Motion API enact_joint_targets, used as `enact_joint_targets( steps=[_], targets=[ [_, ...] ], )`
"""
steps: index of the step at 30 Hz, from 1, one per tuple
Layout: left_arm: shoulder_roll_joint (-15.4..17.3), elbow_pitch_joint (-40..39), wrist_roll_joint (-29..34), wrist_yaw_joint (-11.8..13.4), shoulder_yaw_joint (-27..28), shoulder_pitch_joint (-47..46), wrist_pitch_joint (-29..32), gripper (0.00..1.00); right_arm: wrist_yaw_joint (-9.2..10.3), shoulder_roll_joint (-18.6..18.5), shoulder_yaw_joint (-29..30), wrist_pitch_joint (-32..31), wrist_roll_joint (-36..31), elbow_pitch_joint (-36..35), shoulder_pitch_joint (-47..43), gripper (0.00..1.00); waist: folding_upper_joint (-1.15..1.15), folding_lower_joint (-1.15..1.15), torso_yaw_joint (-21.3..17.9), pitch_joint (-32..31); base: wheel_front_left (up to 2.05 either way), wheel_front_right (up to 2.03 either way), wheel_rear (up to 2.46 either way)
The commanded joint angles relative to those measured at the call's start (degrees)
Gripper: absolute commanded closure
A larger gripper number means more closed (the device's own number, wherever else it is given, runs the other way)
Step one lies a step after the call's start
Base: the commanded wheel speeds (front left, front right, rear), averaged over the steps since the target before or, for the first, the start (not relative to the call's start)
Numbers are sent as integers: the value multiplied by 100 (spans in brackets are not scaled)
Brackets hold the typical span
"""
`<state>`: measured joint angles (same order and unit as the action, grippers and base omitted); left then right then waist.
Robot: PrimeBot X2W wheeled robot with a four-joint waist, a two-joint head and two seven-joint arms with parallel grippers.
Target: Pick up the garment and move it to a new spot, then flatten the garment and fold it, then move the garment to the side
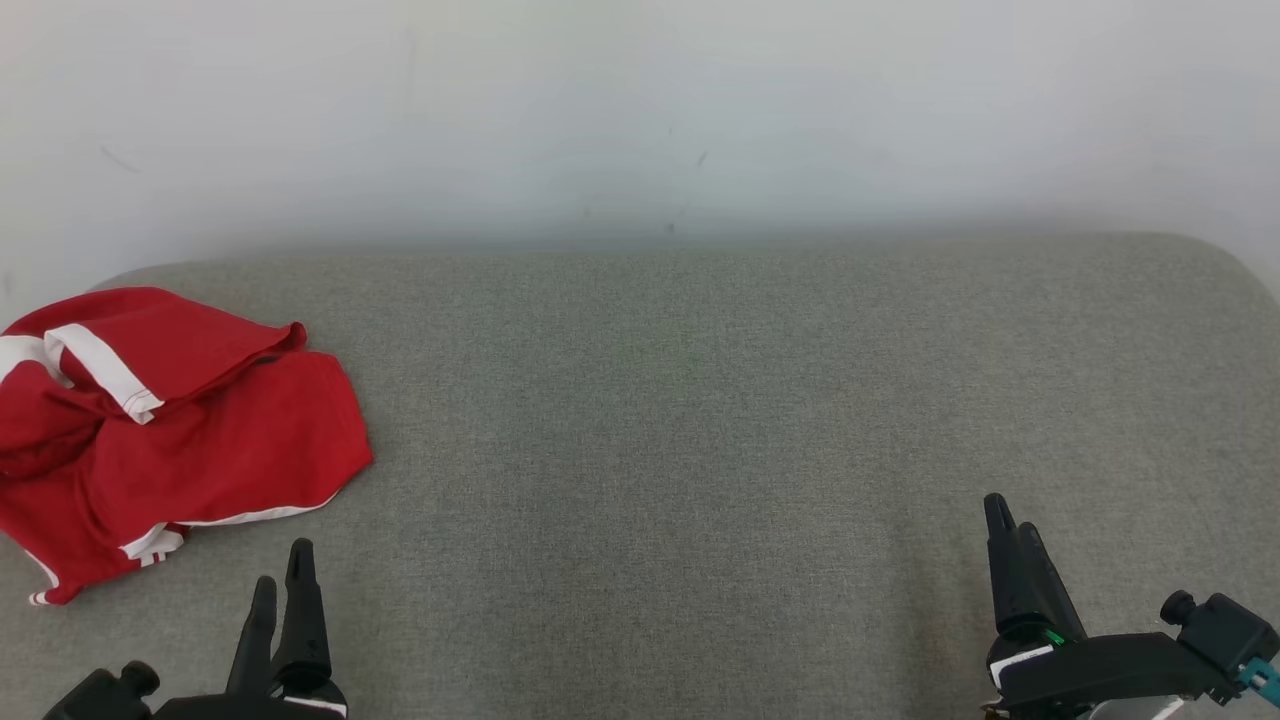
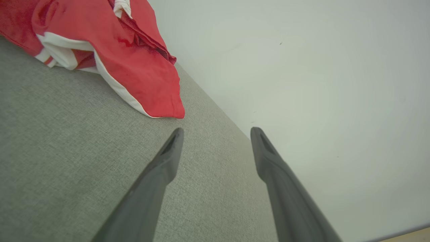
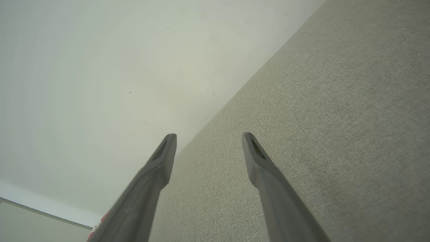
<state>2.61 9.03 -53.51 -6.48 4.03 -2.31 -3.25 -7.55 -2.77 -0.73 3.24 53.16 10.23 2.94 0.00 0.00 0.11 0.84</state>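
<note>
so right under me is the grey woven fabric surface [image 1: 700, 450], flat and cushiony looking; it runs back to a plain pale wall [image 1: 640, 120] with a few small scuff marks; the surface's far right corner is rounded. My left claw [image 1: 282, 565] sits low at the near left, its two dark fingers spread wide with nothing between them; my right claw [image 1: 1010, 515] is the same deal at the near right, wide apart, gripping nothing; the crumpled red garment with white stripes [image 1: 200, 430] lies heaped at the surface's left side, just beyond my left claw and apart from it.
</note>
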Motion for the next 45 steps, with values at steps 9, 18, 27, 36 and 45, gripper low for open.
enact_joint_targets(
  steps=[9, 18, 27, 36, 45],
  targets=[
    [62, -140, 1176, 50, -130, 21, -214, 0, 5, -11, -105, 220, -1038, -89, 2, 0, 0, 0, -2, 4, 0, 0, 0],
    [113, -167, 1887, 122, -221, 70, -371, 0, 6, -11, -207, 374, -1720, -78, -32, 0, 0, 0, -1, -25, 0, 0, 0],
    [137, -239, 2378, 146, -262, 138, -500, 0, 6, -12, -270, 507, -2244, -83, -77, 0, 0, 0, 0, -39, 0, 0, 0],
    [155, -317, 2915, 175, -281, 185, -636, 0, 7, -13, -335, 639, -2797, -97, -91, 0, 0, 0, -13, -41, 0, 0, 0],
    [170, -396, 3380, 186, -259, 248, -752, 0, 8, -15, -311, 761, -3329, -169, -137, 0, 0, 0, -21, -43, 0, 0, 0]
  ],
)
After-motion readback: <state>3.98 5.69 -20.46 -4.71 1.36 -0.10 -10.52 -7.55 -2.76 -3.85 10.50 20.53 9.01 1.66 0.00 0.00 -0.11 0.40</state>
